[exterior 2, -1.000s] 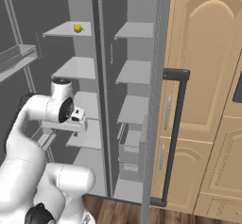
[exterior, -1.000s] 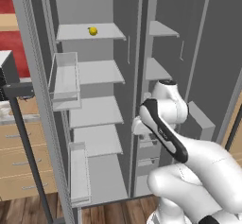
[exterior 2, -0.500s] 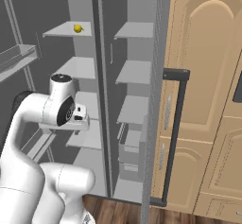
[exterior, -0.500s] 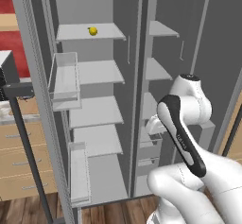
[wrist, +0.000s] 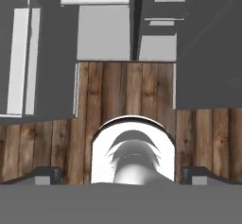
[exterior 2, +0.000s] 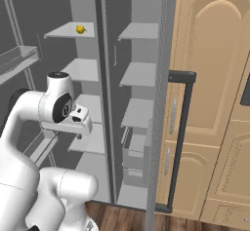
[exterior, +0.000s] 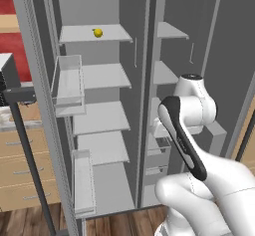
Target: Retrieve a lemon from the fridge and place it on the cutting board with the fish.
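— So, starting closest: where is the gripper (wrist: 121,176)?

— Low, in front of the open fridge (exterior: 144,80). In the hand view its 2 dark fingertips (wrist: 46,175) sit far apart at the bottom corners, pointing down at the wooden floor (wrist: 127,95). The jaws are spread as wide as they go, with nothing between them.

— And the arm?

— In the left base view the white arm (exterior: 189,130) folds up in front of the fridge's lower right shelves. In the right base view the hand (exterior 2: 73,120) hangs level with the middle shelves, on the left.

— Further in?

— Pale grey shelves (exterior: 102,75) stacked in 2 columns, split by a vertical divider. Clear bins (exterior: 68,85) hang on the left door. On the right, a dark bar handle (exterior 2: 180,137) runs down the edge of the other door, beside tan cabinet fronts (exterior 2: 215,93).

— And the lemon (exterior: 98,32)?

— Farthest of all: on the top visible shelf of the left column, near its middle. The right base view shows it too, small and yellow (exterior 2: 80,29). It lies well above the gripper and deeper in the fridge, several shelves up, well apart from the fingers. Nothing touches it.
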### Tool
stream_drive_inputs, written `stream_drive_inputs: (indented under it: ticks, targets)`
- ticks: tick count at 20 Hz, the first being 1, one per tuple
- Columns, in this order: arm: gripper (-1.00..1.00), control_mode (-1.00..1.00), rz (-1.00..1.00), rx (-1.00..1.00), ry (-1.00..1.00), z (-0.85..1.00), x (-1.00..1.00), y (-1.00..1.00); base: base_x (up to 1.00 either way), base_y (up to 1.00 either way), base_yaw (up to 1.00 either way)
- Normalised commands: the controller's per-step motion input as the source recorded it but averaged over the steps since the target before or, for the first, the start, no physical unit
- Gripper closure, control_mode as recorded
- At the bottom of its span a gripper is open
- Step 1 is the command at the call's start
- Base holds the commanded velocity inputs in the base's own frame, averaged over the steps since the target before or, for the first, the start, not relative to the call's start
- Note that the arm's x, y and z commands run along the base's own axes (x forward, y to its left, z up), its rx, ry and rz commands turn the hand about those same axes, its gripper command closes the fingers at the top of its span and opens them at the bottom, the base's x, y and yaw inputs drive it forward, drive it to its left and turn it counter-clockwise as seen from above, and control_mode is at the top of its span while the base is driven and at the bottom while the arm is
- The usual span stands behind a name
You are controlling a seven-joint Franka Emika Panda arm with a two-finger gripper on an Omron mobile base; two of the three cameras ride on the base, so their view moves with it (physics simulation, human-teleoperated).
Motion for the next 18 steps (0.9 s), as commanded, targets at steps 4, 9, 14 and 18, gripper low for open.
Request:
stream_drive_inputs:
  ticks: [4,9,14,18]
  targets:
    - [-1.0,-1.0,0.0,0.0,0.0,0.0,0.0,0.0,0.0,0.0,0.0]
    - [-1.0,-1.0,0.0,0.0,0.0,0.0,0.0,0.14,0.0,0.0,0.0]
    - [-1.0,-1.0,0.0,0.0,0.0,0.0,0.0,0.47,0.0,0.0,0.0]
    - [-1.0,1.0,0.0,0.0,0.0,0.0,0.0,0.0,0.18,0.37,0.1]
